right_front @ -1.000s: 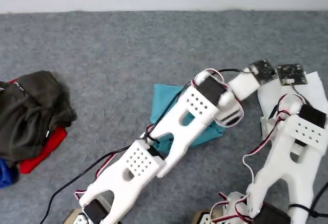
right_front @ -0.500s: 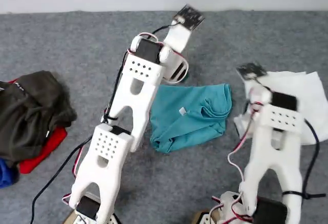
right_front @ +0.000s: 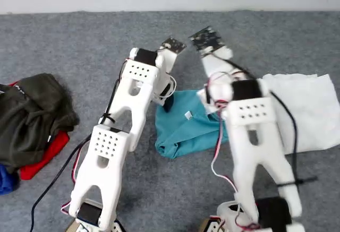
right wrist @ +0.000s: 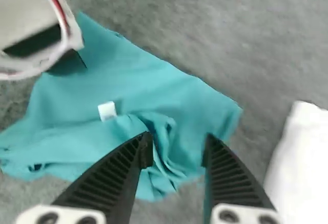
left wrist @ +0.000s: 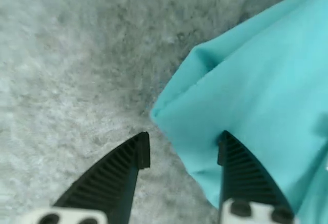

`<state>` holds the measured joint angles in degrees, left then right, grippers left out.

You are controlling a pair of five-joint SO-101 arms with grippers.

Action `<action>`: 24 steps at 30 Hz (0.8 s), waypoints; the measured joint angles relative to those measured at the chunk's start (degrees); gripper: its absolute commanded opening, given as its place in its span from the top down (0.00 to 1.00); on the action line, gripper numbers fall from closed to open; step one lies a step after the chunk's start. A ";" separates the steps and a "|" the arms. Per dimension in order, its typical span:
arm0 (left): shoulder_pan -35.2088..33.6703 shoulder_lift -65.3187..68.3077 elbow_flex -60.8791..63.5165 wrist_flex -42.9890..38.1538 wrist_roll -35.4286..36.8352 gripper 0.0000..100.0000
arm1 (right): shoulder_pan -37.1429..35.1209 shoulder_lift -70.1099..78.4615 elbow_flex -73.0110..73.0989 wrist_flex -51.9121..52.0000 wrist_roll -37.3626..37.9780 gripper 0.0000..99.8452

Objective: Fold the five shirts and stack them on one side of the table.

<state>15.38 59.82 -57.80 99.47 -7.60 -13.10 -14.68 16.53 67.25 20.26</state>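
A teal shirt [right_front: 186, 126] lies crumpled in the middle of the grey table. My left gripper [left wrist: 184, 139] is open low over the shirt's far left corner [left wrist: 161, 114], which lies between the two fingers. It appears in the high view as the left gripper [right_front: 167, 100]. Above the bunched folds near the shirt's right side [right wrist: 169, 131], my right gripper [right wrist: 177, 144] hangs open with nothing held. A white shirt [right_front: 303, 110] lies flat at the right. At the left edge is a pile with a dark shirt [right_front: 32, 115] on a red one [right_front: 50, 152] and a blue one [right_front: 5, 181].
The table is covered in grey carpet [right_front: 95, 46], with a pale wall along the far edge. A black cable [right_front: 53, 197] trails from the left arm's base. The left arm's wrist [right wrist: 41, 34] shows close by in the right wrist view.
The left arm swung from the teal shirt's right side to the back, then dropped to its far left corner. The right arm moved left from the white shirt to over the teal one.
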 measured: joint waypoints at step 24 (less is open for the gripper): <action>0.00 2.02 0.09 -0.26 0.09 0.78 | 1.23 21.36 1.05 3.60 -2.29 0.99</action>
<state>15.38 61.85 -57.71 99.21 -7.52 -11.87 6.68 17.58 70.86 17.98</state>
